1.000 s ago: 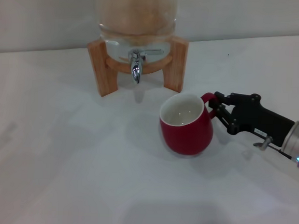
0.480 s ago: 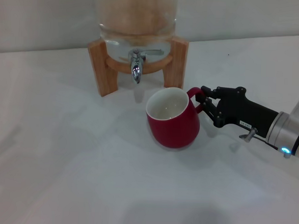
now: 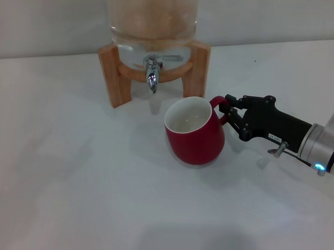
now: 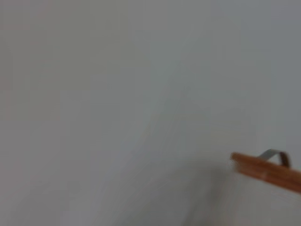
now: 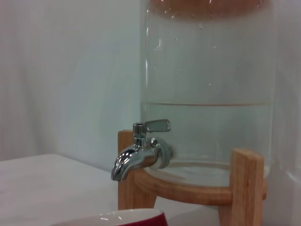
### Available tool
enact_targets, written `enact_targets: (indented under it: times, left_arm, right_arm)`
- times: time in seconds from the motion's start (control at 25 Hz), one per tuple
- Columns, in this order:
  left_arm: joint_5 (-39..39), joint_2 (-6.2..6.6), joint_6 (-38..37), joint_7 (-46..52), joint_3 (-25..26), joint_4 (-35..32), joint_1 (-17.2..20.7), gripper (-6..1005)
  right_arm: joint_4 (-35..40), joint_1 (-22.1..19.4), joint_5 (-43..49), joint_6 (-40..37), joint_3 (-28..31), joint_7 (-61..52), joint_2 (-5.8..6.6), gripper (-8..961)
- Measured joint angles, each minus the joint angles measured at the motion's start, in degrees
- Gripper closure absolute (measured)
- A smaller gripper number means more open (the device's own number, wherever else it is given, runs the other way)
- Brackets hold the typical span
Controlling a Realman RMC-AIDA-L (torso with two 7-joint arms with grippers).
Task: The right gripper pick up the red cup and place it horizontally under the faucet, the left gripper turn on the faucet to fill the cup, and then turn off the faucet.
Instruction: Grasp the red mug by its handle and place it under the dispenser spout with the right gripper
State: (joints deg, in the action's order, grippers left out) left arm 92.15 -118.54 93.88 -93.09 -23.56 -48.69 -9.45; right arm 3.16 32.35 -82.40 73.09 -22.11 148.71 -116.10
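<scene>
Red cup (image 3: 195,134) sits on the white table (image 3: 72,171), just in front of the wooden stand (image 3: 115,74) and a little to the robot's right of the faucet (image 3: 152,75), so it is near the spout but not yet beneath it. It leans slightly, its white inside facing up and towards the dispenser, which suggests it is partly carried and not resting flat. The right gripper (image 3: 229,113) reaches in from the right, and its black fingers pinch the red loop handle, one finger on each side of the loop.

The cup looks like glazed ceramic: stiff, fairly heavy for its squat shape, smooth and probably slippery, and likely to chip if it knocks the stand or the chrome spout. The handle is the only narrow part that the claw can span, so it is the sensible hold, but the round body hangs off to one side and would tend to swing or twist in the pinch. A firm grip low on the loop, close to the body, should limit that. Once water goes in it will weigh more, so it is better stood on the table under the spout than held.

In the right wrist view the faucet's thin lever points sideways above the spout, and the glass dispenser (image 5: 207,94) holds water. The left gripper is not seen; its wrist view shows only a wall and a wooden edge.
</scene>
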Motion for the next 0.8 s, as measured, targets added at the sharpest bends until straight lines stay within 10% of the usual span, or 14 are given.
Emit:
enact_targets:
  times: [0.8]
  left_arm:
    - [0.12, 0.06, -3.25, -6.44, 2.12, 7.03, 0.24, 112]
  right_arm:
    - [-4.52, 4.84, -0.24, -3.85, 0.79, 2.93, -0.07, 804]
